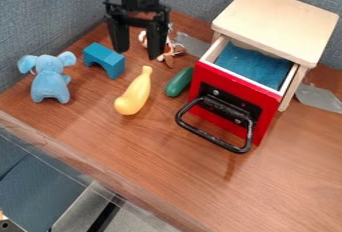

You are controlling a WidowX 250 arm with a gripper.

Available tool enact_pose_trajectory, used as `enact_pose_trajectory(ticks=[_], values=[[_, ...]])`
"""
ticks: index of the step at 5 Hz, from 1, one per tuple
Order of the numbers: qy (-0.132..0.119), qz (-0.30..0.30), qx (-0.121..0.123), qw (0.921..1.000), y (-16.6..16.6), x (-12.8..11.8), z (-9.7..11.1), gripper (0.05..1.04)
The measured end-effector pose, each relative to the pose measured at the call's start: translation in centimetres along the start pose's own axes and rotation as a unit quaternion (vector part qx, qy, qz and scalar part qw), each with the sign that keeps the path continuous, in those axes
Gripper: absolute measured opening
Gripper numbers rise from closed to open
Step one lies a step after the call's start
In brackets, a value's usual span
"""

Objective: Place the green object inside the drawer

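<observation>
The black gripper [138, 46] hangs at the upper left with its two fingers spread apart, above the back of the table and near the blue arch block. A green object [179, 81], rounded and elongated, lies on the table against the left side of the drawer unit, to the right of and lower than the gripper. The red-fronted drawer [228, 107] is pulled out of its wooden cabinet [277, 23], showing a blue lining inside. A black handle sticks out from its front.
A yellow squash-like toy [135, 92] lies left of the green object. Farther left are a blue arch block [104, 60] and a blue plush elephant [49, 79]. Behind the gripper sits a brown-and-white toy [171, 49]. Grey-blue walls border the wooden table [127, 146] at the back.
</observation>
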State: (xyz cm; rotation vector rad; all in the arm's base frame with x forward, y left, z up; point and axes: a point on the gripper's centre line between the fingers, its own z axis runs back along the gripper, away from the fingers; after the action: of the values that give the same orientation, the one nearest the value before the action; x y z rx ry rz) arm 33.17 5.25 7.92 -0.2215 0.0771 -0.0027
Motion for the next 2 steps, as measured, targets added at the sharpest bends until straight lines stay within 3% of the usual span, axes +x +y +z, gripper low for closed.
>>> enact_pose_trajectory(ticks=[2], values=[[0.029,0.001,-0.009,0.9995,-1.1,0.6,-3.2,1.001]])
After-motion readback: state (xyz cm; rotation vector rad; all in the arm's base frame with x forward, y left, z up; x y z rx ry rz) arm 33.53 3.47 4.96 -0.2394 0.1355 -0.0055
